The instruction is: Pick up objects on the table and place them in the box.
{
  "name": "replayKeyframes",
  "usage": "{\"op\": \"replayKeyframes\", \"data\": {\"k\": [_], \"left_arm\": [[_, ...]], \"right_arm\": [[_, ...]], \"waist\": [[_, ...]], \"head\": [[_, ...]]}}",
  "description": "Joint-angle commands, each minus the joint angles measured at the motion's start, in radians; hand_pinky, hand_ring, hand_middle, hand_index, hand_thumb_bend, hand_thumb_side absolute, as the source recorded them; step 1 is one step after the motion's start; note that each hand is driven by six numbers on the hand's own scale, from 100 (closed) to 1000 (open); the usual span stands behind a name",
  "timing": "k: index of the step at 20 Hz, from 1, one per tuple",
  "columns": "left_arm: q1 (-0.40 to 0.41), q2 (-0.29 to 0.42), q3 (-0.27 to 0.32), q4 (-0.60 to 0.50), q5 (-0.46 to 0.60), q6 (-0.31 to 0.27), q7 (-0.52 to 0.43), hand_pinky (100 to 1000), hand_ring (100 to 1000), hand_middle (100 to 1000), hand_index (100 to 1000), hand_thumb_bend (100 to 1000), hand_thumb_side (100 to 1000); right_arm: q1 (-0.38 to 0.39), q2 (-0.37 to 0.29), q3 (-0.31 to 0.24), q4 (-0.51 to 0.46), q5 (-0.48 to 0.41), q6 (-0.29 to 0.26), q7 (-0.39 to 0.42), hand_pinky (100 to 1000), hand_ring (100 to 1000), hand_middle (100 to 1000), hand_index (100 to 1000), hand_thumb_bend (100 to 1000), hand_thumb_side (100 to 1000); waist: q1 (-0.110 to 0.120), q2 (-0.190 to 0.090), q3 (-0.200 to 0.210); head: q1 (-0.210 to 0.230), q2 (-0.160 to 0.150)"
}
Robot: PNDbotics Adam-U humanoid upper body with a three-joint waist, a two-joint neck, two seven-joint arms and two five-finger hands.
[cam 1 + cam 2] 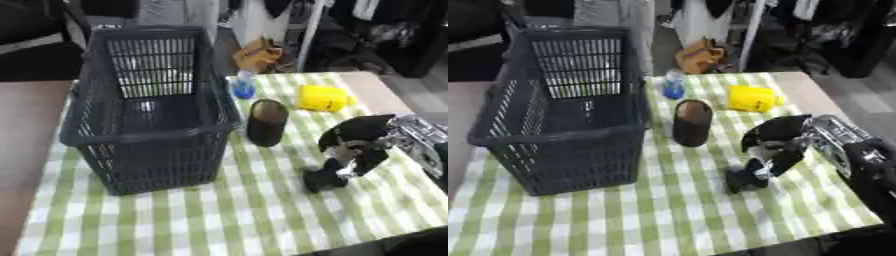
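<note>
A dark blue plastic basket (pixel 149 135) stands on the left half of the checked table. Just right of it stands a dark brown cylinder (pixel 267 122) with its open end facing up. A small blue bottle (pixel 244 87) stands behind the cylinder, and a yellow object (pixel 322 98) lies further right. My right hand (pixel 354 142) comes in from the right edge and reaches down to the cloth in front of the cylinder, a little to its right. A dark lump (pixel 320 180) shows at the hand's low end; I cannot make out whether it is a separate thing. My left hand is out of sight.
The green-and-white checked cloth (pixel 227 220) covers the table to its front edge. A brown bag (pixel 258 55) sits on the floor beyond the far edge. The basket's inside looks dark with nothing I can make out.
</note>
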Motion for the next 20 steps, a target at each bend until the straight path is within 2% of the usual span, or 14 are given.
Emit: {"op": "replayKeyframes", "data": {"k": [1,20], "left_arm": [[-0.008,0.025,0.004,-0.012,0.000,-0.001,0.000,387,796,735,804,446,934],[-0.010,0.022,0.001,-0.012,0.002,-0.002,-0.003,387,797,735,804,446,934]], "right_arm": [[-0.007,-0.047,-0.005,-0.027,-0.018,-0.206,0.216,858,874,842,872,487,974],[0.000,-0.018,0.006,-0.023,-0.035,-0.206,0.261,849,865,833,864,496,982]], "waist": [[-0.006,-0.010,-0.001],[-0.005,-0.008,0.001]], "head": [[0.002,0.005],[0.000,0.005]]}}
